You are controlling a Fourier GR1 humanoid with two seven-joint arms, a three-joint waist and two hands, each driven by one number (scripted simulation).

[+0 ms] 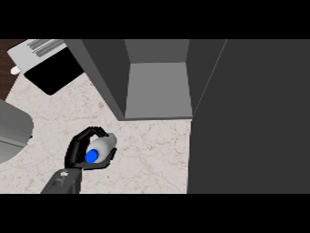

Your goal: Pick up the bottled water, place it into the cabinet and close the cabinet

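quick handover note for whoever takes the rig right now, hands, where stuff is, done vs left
Left hand: curled round the bottled water, above the counter in front of the cabinet.
Right hand: not in view.
Cabinet: open, with its door swung out at the view's right; nothing shows inside.
Done: bottle grasped.
Left: place the bottle inside the cabinet, let go, then close the door.

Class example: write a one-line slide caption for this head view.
Left hand curled round the bottled water over the marble counter, before the open cabinet.
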